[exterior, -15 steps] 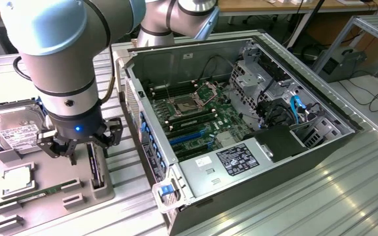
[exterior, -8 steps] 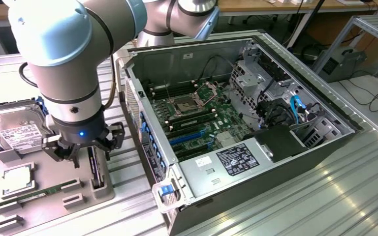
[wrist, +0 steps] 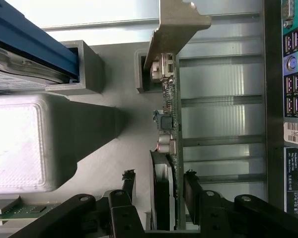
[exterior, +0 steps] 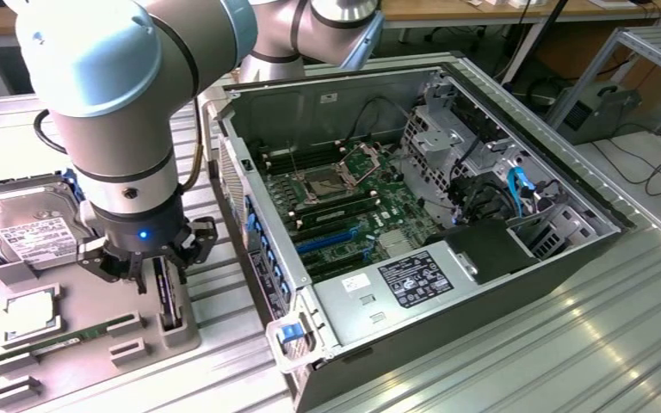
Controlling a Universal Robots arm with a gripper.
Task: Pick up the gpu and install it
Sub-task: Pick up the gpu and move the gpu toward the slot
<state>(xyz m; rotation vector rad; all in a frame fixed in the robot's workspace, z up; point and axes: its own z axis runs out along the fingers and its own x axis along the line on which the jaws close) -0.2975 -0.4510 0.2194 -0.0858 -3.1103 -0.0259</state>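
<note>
- Two fingers (wrist: 129,182) of the gripper (wrist: 161,181) stand apart, one on each side of the gpu (wrist: 170,116). A sliver of daylight shows on either face, so nothing is clamped yet.
- The gpu stands on edge in a slot of the grey holder tray (exterior: 78,297). Its black fan (wrist: 161,198) faces one finger and its bare green board faces the other. Its silver end bracket (wrist: 178,25) is at the far end, away from the fingers, beside a grey post of the tray.
- In the exterior view the gripper (exterior: 147,262) hangs straight down over the card (exterior: 169,301), at the tray edge nearest the computer case (exterior: 296,112).
- Step in hand, as I judge it: the pick-up, with the fingers lined up for a grasp and the card not lifted.
- What this grasp calls for, in my judgement: closing squarely on fan and board so the card does not tip in its slot, with pressure gentle enough to spare the fan housing.
- Further out on the tray lie a hard drive (exterior: 27,228) and a narrow memory stick (exterior: 66,338), both well apart from the fingers.
- The case lies open on the counter (exterior: 606,344) at the exterior view's right of the tray, its motherboard (exterior: 354,202) exposed.
</note>
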